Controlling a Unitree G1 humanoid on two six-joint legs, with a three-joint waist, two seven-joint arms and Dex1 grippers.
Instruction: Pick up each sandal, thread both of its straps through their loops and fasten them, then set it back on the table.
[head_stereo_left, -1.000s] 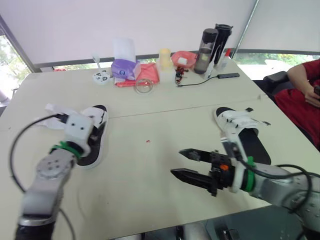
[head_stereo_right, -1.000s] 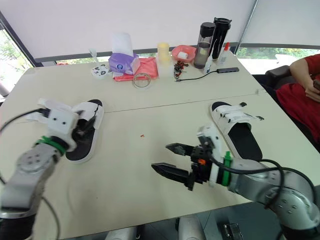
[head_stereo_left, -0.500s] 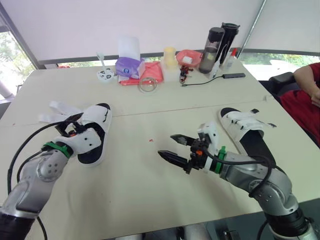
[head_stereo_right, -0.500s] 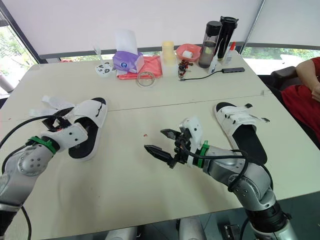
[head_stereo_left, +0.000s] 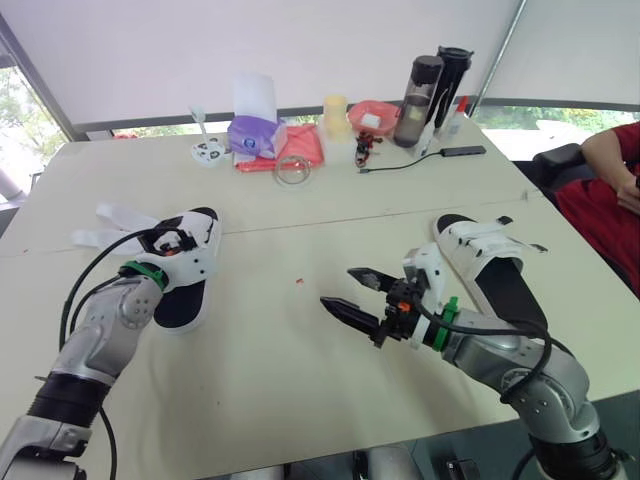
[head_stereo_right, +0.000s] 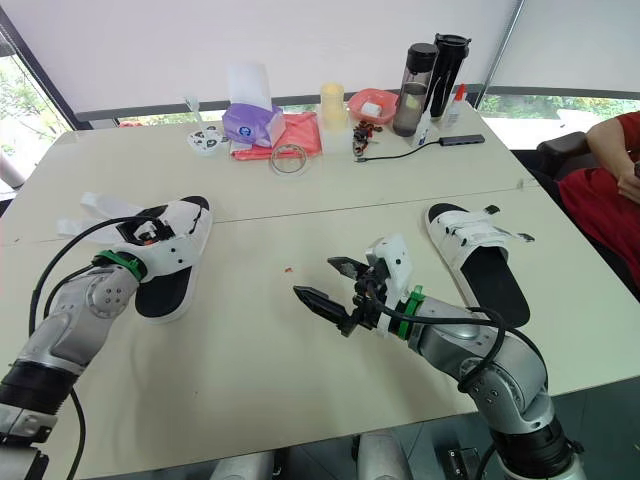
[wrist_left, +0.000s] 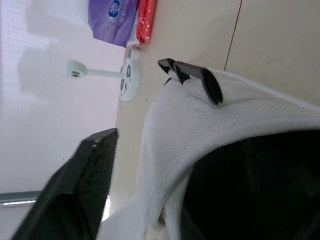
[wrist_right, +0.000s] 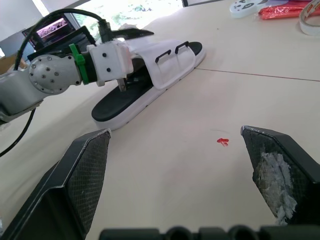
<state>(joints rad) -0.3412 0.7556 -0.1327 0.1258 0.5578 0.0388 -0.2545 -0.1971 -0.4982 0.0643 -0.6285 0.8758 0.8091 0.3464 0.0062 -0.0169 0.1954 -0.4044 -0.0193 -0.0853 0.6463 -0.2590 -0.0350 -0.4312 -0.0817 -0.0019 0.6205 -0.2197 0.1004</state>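
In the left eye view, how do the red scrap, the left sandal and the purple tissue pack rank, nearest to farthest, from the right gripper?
From the right gripper:
1. red scrap, on the table just to the left of its fingertips.
2. left sandal, farther to the robot's left.
3. purple tissue pack, far across the table, towards its far edge.

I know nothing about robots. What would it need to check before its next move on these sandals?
1. Left gripper on the upper of the left sandal, firm hold: cannot tell.
2. Its straps threaded: not ok, they lie loose on the table.
3. Right gripper open, empty, free to help: ok.
4. Right sandal flat on the table, away from both grippers: ok.
5. Person's arm off to the side: ok.
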